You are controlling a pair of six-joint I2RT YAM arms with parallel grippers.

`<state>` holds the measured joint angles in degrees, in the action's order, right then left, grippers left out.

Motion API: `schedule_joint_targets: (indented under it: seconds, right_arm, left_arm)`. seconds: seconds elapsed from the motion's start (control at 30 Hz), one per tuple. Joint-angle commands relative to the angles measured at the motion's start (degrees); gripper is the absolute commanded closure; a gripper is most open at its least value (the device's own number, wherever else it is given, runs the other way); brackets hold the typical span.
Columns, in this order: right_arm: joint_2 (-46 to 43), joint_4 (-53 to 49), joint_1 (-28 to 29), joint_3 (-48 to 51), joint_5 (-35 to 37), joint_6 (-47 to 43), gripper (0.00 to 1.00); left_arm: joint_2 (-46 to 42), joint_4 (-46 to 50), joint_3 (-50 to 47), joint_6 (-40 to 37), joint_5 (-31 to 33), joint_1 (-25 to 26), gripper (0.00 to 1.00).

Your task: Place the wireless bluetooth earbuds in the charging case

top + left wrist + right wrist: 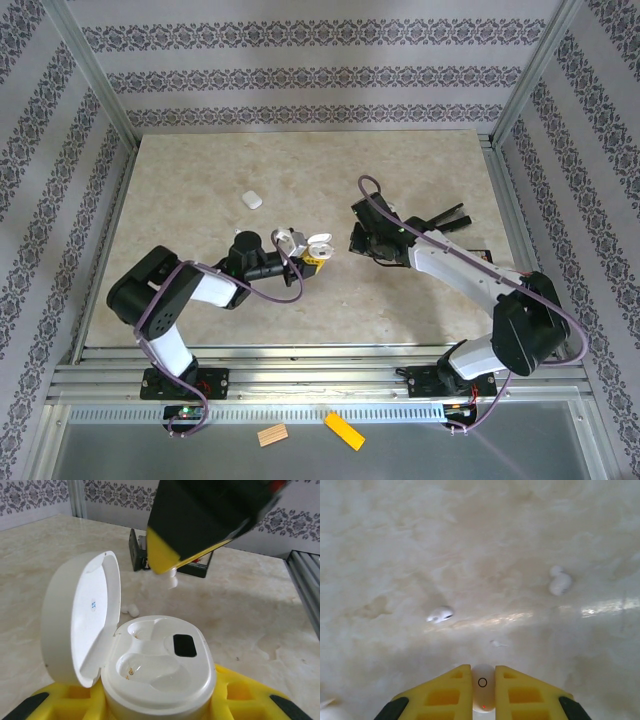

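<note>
My left gripper (303, 255) is shut on the white charging case (160, 672), yellow fingers (240, 692) against its sides. The case's lid (82, 617) stands open to the left, and both sockets are empty. My right gripper (483, 674) is shut on one white earbud (483, 690), pinched upright between the yellow pads. In the left wrist view that right gripper (172, 575) hangs just above and beyond the case, with the earbud's tip (172, 582) poking out below. Two more earbuds (440, 614) (559, 582) lie loose on the table.
A second, closed white case (251, 200) lies on the marble table (200, 190) behind the left gripper. A black object (445, 215) sits to the right of the right gripper. Metal frame posts and patterned walls ring the table.
</note>
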<state>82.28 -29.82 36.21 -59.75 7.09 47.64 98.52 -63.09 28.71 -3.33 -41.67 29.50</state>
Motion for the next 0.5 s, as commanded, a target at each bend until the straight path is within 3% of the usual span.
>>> schedule_joint_targets:
  seconds: [0.0, 0.27, 0.47]
  right_arm:
    - [-1.71, -1.23, 2.65, -2.71, 1.54, -0.59, 0.89]
    - [2.18, -0.22, 8.69, -8.99, 2.94, -3.56, 0.88]
    - [5.25, 3.72, 9.59, -10.39, 1.58, -4.65, 0.88]
  left_arm:
    - [1.94, -4.16, 2.25, 0.94, 1.38, -0.84, 0.69]
    - [2.78, 0.74, 4.37, 1.42, 3.54, -0.84, 0.69]
    - [1.92, 3.46, 4.98, 1.31, 3.85, -0.84, 0.69]
